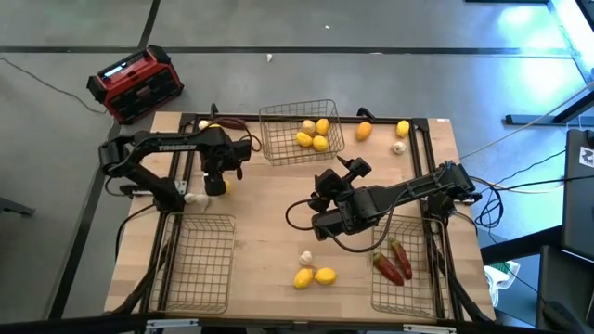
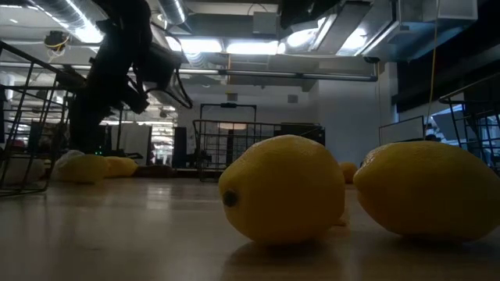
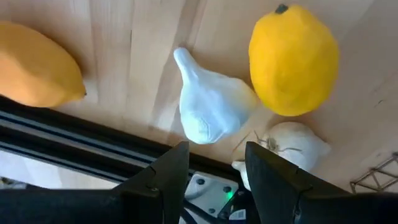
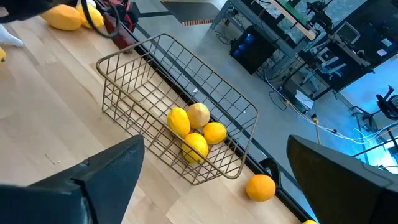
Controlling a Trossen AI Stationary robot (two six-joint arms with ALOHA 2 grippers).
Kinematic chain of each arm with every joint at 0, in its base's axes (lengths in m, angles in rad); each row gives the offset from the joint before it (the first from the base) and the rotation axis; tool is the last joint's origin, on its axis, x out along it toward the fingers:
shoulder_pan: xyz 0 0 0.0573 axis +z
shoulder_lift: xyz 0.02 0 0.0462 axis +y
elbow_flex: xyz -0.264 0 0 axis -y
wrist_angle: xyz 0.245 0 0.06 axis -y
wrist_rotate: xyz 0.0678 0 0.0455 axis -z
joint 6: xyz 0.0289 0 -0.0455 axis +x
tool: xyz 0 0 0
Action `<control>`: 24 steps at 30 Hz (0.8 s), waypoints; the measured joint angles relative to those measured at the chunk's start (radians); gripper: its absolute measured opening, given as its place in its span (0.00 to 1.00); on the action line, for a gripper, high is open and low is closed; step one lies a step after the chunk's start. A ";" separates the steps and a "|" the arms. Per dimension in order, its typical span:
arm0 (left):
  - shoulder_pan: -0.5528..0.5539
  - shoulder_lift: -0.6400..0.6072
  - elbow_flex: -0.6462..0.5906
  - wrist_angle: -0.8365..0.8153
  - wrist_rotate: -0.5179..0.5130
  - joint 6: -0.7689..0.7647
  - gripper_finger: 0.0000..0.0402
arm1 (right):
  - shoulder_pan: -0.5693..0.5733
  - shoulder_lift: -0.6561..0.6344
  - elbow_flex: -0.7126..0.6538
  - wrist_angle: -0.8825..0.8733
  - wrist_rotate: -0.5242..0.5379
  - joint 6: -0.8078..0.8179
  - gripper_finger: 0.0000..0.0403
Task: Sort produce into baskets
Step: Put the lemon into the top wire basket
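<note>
Pretty clearly a robotics lab or workshop: grey concrete floor (image 1: 390,28) around a plywood tabletop (image 1: 269,223), exposed ceiling ducts (image 2: 62,19) and strip lights, benches with electronics (image 4: 292,25) and cables, a red-and-black box (image 1: 136,83) on the floor at 11 o'clock.

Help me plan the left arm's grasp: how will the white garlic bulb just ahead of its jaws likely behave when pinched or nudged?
The garlic bulb looks lumpy with a tapered neck, so it would probably wobble rather than roll far. Its papery-looking skin may slip or flake under a pinch. A lemon sits right beside it, so a nudge could well set that rolling.
</note>
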 joint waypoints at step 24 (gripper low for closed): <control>-0.079 -0.055 -0.077 0.178 0.163 -0.070 0.39 | 0.000 0.000 0.000 0.001 0.005 0.000 0.97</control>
